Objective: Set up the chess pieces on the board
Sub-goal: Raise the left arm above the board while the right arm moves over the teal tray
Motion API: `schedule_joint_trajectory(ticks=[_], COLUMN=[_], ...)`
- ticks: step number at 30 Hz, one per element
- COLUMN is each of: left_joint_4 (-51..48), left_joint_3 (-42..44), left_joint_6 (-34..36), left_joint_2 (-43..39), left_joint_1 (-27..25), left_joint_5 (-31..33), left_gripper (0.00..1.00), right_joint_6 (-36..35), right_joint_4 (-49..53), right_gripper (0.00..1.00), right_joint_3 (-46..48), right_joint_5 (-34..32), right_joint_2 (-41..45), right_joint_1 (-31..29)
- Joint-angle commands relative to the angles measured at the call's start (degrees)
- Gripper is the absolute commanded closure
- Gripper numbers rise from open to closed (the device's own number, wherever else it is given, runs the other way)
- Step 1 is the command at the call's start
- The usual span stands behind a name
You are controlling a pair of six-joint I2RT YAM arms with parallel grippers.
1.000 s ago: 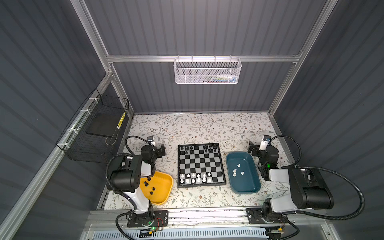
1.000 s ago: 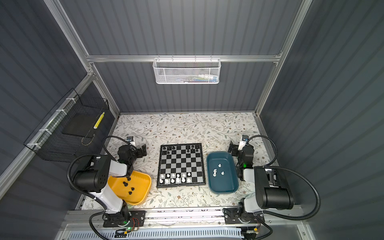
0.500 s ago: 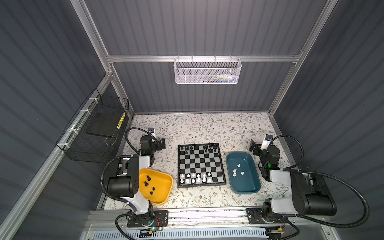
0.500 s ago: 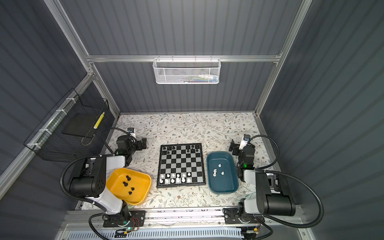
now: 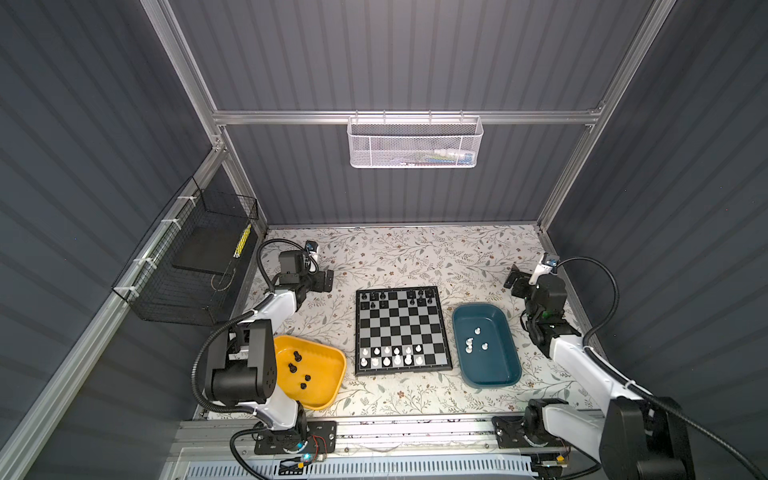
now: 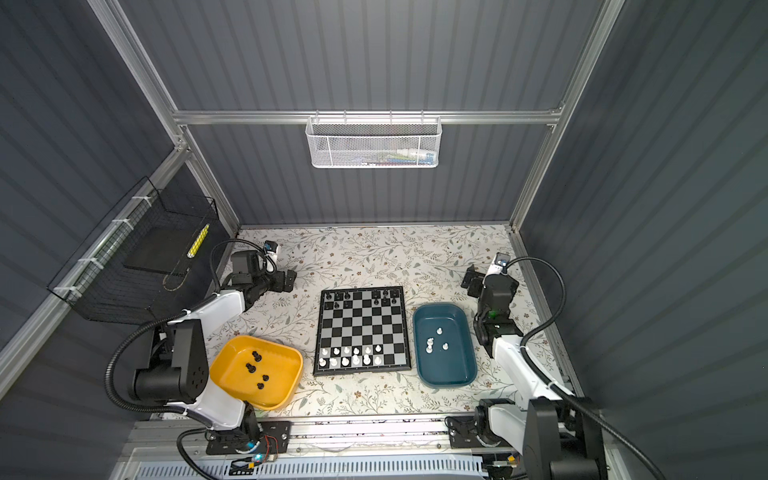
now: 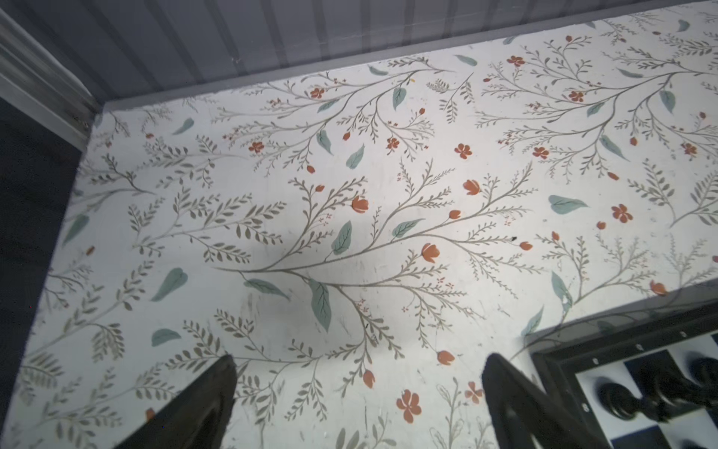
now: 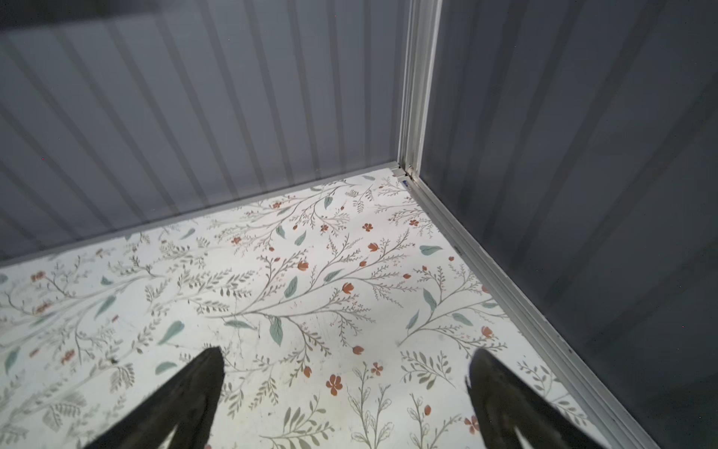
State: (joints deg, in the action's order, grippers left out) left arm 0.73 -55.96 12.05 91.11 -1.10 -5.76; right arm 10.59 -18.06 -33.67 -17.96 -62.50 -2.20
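The board [image 5: 357, 332] [image 6: 318, 332] lies mid-table in both top views. Black chess pieces [image 5: 374, 296] stand on its far rows, white ones [image 5: 391, 358] on its near rows. More black pieces [image 5: 297, 355] lie in a yellow tray [image 5: 332, 380], more white pieces [image 5: 478, 331] in a teal tray [image 5: 505, 376]. My left gripper [image 5: 326, 280] [image 7: 359, 357] hangs open and empty over bare table beside the board's far-left corner [image 7: 559, 361]. My right gripper [image 5: 513, 280] [image 8: 347, 350] is open and empty beyond the teal tray, near the right wall.
A black wire basket [image 5: 195, 266] hangs on the left wall and a white mesh basket [image 5: 413, 143] on the back rail. Walls close in the flowered table [image 5: 415, 257] at the back and both sides. The right wrist view faces the far-right corner post [image 8: 417, 116].
My left arm has drawn back off the yellow tray, which now lies uncovered, and its gripper has shifted a little farther back. The right arm's elbow has dropped toward the front rail.
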Motion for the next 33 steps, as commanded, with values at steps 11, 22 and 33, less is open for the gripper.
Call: schedule_joint_trajectory(ticks=[11,22,33], left_joint_4=[-36.9,-45.6,-47.4], left_joint_3=[-22.6,-32.0,-28.5], left_joint_6=[10.2,10.2,3.4], left_joint_2=[-1.6,0.3,0.2], left_joint_1=[-3.1,-7.8,-8.5], left_joint_5=[-4.8,-2.7,-7.7], left_gripper=[0.00,0.01,0.00], right_joint_6=[11.7,11.7,12.2], right_joint_4=[35.8,49.7,63.1], right_gripper=[0.01,0.26,0.34], right_joint_3=[-6.5,-13.5,-20.2], right_joint_5=[14.3,23.0,23.0], right_joint_2=[14.4,12.0,8.6], right_joint_1=[-1.8,-6.4,-9.4])
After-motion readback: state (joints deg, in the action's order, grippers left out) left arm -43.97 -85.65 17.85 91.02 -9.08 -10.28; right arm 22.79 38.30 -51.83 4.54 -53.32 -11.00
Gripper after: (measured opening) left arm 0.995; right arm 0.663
